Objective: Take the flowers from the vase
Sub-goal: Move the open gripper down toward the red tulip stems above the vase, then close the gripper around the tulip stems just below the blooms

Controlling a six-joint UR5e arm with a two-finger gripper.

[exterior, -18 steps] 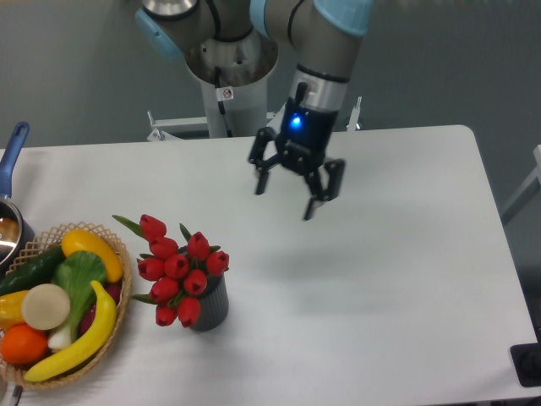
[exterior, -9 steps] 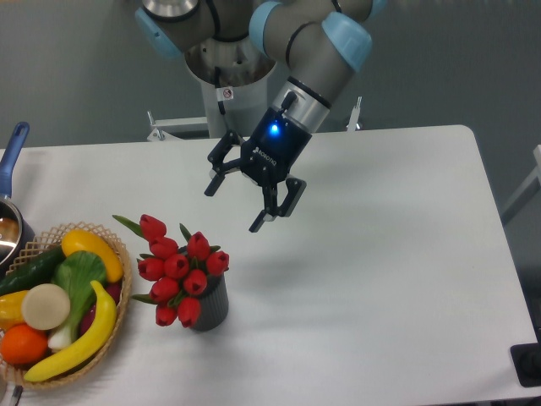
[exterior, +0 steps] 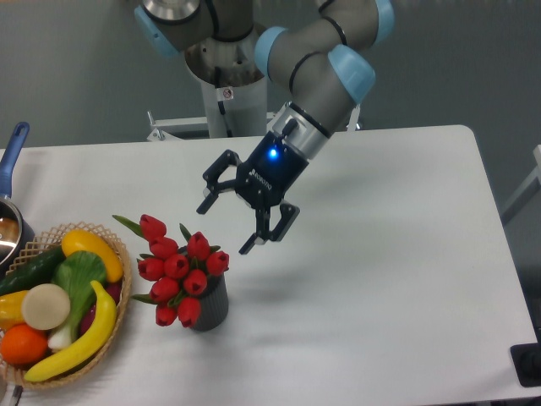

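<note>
Red tulip buds with green leaves, a tied bunch of flowers (exterior: 176, 269), standing in a small dark grey ribbed vase (exterior: 210, 306) on the white worktop (exterior: 380, 254), front left of centre. Long axis of the bunch tilted rather than upright: heads fanned up and to the left, toward the woven basket (exterior: 118, 317) of yellow, green and orange fruit and vegetables; stems hidden in the vase mouth. One green leaf tip jutting left from the topmost bud.

Black two-finger gripper (exterior: 226, 227) with a blue light on its body, hanging in the air just above and to the right of the buds, angled down toward the left. Fingers spread wide, nothing between them, not touching the bunch.

Blue-handled metal pot (exterior: 12, 186) at the far left edge, only partly in view.

Against half a second ago: gripper a little further left, nearer the tulip heads, arm more folded over. Flowers, vase and basket unmoved.
</note>
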